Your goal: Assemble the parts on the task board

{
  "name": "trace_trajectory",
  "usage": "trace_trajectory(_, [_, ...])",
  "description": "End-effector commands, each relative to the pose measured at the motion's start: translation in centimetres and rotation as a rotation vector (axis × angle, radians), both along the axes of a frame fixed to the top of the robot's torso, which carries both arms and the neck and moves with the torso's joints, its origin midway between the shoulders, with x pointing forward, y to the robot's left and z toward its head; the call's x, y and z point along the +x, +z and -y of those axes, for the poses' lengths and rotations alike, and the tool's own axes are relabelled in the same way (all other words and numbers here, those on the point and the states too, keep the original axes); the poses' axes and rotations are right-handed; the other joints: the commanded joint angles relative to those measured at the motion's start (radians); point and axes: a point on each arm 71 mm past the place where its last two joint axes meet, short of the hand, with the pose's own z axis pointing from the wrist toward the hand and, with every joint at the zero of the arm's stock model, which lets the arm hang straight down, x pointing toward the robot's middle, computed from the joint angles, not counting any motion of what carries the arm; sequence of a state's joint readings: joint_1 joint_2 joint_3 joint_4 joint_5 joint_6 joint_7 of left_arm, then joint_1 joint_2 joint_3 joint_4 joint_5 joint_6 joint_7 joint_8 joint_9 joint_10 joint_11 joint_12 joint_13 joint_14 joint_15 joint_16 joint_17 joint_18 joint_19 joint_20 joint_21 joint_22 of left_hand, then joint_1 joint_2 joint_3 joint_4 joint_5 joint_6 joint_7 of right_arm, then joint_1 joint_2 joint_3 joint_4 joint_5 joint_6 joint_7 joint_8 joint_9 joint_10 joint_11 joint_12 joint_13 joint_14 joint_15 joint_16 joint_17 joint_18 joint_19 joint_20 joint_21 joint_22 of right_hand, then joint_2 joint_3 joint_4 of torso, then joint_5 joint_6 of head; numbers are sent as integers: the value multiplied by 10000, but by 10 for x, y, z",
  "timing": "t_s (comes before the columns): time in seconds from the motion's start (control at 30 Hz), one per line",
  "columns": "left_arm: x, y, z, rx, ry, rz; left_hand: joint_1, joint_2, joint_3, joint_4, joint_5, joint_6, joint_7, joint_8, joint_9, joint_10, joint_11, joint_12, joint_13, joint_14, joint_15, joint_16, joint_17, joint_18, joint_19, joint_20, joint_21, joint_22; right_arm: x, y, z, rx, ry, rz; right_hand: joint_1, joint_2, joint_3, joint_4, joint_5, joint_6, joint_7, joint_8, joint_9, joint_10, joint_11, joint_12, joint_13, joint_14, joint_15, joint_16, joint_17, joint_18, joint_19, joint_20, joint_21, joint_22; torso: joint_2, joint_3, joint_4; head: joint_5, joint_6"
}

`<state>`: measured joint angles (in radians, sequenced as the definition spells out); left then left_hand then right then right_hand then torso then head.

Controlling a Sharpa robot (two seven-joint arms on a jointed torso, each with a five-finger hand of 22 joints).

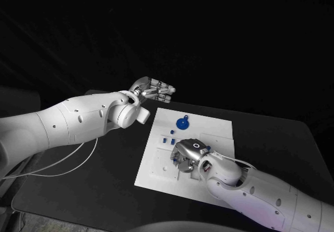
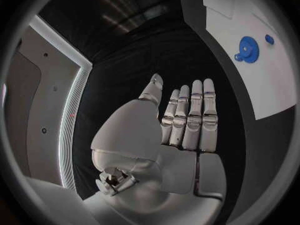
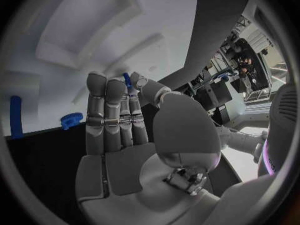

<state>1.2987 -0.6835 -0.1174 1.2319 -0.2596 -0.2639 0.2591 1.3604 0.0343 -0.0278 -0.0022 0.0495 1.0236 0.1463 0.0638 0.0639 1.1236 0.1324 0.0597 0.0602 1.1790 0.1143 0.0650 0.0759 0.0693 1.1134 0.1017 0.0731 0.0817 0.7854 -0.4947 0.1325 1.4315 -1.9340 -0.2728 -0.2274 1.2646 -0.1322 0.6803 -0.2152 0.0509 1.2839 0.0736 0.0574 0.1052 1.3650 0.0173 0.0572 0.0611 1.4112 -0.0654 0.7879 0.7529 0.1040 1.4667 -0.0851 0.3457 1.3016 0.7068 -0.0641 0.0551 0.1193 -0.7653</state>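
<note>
The white task board [image 1: 212, 129] lies in the middle of the black table. A blue gear [image 1: 182, 123] sits near its far edge, with small blue parts [image 1: 169, 140] closer to its left side. My right hand [image 1: 187, 154] hovers low over the board's near middle. In the right wrist view it [image 3: 125, 130] pinches a small blue part [image 3: 127, 80] between thumb and fingertip. My left hand [image 1: 154, 90] is raised beyond the board's far left corner. Its fingers [image 2: 190, 117] are straight side by side and hold nothing. The gear [image 2: 249, 49] lies well away from it.
A pale cable [image 1: 59, 166] loops from my left arm over the table's left side. The right wrist view shows a blue toothed part [image 3: 71, 119] and a long blue part [image 3: 15, 116] at the board's edge. Bare black table [image 1: 90, 193] surrounds the board.
</note>
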Motion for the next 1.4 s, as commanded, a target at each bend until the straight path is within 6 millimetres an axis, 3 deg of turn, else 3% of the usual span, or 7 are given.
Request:
trace_trajectory(0.03, [-1,0,3,-100,-182,-45,-48,80,-38,4,-2,-75,-5,4,1,-49,-14,-6,-6,-62,29,-36,-11,73,59,-6,43,-12,-3,-8,-1,-584,168,-304,-21,88,-36,-31,36,20,9,66,4,29,32,42,18,53,3,-54,9,280,352,-8,-78,0,2,5,9,23,-17])
trace_trajectory(0.13, [-1,0,2,-97,-175,-50,-48,80,-38,4,-2,-75,-5,4,1,-49,-14,-6,-6,-62,29,-36,-11,73,59,-6,43,-12,-3,-8,0,-554,176,-362,-67,99,-50,19,72,-88,42,53,-26,-103,70,35,11,11,26,-71,-1,289,313,6,-276,-44,2,7,-1,33,-18])
trace_trajectory(0.3, [-1,0,2,-93,-172,-58,-48,80,-38,4,-2,-75,-5,4,1,-49,-14,-6,-6,-62,29,-36,-11,73,59,-6,43,-12,-3,-8,1,-298,199,-431,-191,-199,-471,-10,1112,-757,234,40,-275,-907,330,31,-11,-62,176,-85,-37,367,219,104,-731,-125,6,9,2,27,-25])
trace_trajectory(0.43, [-1,0,2,-91,-168,-64,-48,80,-38,4,-2,-75,-5,4,1,-49,-14,-6,-6,-62,29,-36,-11,73,59,-6,43,-12,-4,-5,1,31,231,-312,124,-653,-621,-462,958,-1540,259,41,-416,-2175,694,32,-20,-380,392,-246,-176,562,-49,297,-925,-145,6,11,3,18,-19])
trace_trajectory(0.67, [-1,0,1,-80,-131,-62,-48,80,-38,4,-2,-75,-5,4,1,-49,-14,-6,-6,-62,29,-36,-11,73,59,-6,43,-12,-5,1,2,439,176,-70,820,-648,-2660,-417,1261,-2436,304,52,-416,-3397,957,124,-19,-655,620,-300,-724,782,-88,608,-1466,-530,5,12,12,-1,-11])
trace_trajectory(1.1, [-1,0,-2,-65,-70,-54,-35,95,-25,6,-1,-75,-8,6,2,-40,-17,-5,-6,-57,26,-35,-7,76,61,-7,50,-16,-10,26,18,1264,-61,281,609,-595,-2447,-271,1305,-2200,305,50,-417,-2895,848,140,-28,-587,552,-3,-978,808,176,568,-1628,-617,2,9,8,-52,18])
trace_trajectory(1.4, [-1,0,-5,-53,-23,-56,-24,95,-18,-1,1,-71,-10,4,1,-29,-21,-4,-5,-48,23,-36,-4,76,67,-10,53,-15,8,65,62,1599,-914,469,-138,-646,-1509,-125,1522,-1989,365,50,-414,-1439,495,37,-26,-88,312,194,-936,530,404,313,-1154,-621,-4,-2,-5,-163,94])
